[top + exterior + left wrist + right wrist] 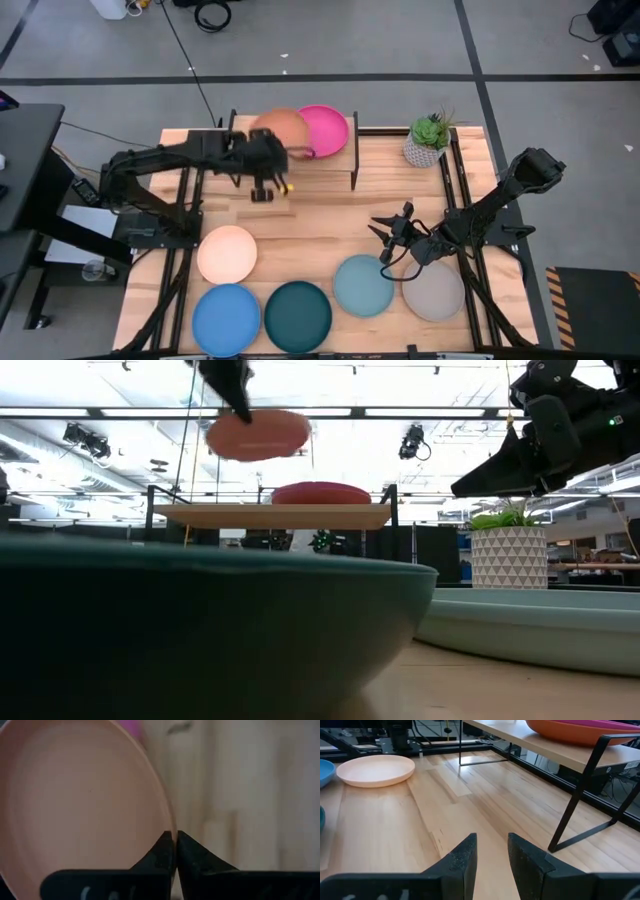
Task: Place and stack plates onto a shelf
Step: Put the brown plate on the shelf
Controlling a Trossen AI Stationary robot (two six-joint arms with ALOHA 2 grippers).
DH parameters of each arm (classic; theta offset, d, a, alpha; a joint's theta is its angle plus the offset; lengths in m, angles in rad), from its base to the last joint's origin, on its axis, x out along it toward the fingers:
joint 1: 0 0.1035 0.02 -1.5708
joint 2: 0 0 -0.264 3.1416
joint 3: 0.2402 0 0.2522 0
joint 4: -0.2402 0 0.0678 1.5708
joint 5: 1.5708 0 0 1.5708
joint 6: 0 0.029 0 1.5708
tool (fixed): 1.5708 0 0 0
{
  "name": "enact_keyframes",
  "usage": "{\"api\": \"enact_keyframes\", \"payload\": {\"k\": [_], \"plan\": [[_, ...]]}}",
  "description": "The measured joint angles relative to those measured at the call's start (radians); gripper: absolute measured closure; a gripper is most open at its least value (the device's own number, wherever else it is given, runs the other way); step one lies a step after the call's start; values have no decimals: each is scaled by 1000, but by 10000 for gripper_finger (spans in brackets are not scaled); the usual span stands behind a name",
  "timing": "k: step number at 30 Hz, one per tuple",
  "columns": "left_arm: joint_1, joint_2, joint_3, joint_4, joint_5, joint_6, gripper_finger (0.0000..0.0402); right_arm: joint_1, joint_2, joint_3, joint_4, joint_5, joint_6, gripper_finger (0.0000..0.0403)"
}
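Note:
My left gripper (268, 152) is shut on a tan plate (278, 128) and holds it in the air over the left half of the shelf (270, 515). A pink plate (327, 127) lies on the shelf's right half. In the right wrist view an orange plate (560, 734) shows under the pink one. My right gripper (385, 236) is open and hovers over bare table, just beyond the light blue plate (362, 285). The cream plate (227, 253), blue plate (226, 318), dark teal plate (298, 316) and grey plate (434, 291) lie flat on the table. My left gripper pinches the tan plate's rim (171, 827) between its two fingertips (162, 847). The fingers slant down onto the rim from above (243, 410). The plate is lifted clear above the shelf, nearly level, dish side up.
A potted plant (428, 140) stands at the far right of the table, beside the shelf. The shelf's black legs (354, 150) come down to the table. Bare wood lies between the shelf and the row of plates (320, 215).

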Motion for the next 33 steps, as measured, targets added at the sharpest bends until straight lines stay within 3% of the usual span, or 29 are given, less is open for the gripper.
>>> {"api": "enact_keyframes", "payload": {"k": [7, 14, 25, 33], "plan": [[194, 1, -96, 104, 58, 11, 385, 10, 0, 0, -3, 0, 9, 287], [281, 1, -168, 161, 86, 15, 385, 21, 0, 0, -2, 0, 10, 287], [301, 1, -241, 158, 104, -9, 385, 21, 0, 0, 1, 0, 21, 287], [301, 2, -242, 174, 27, -38, 384, 21, 0, 0, 1, 0, 21, 287]]}}
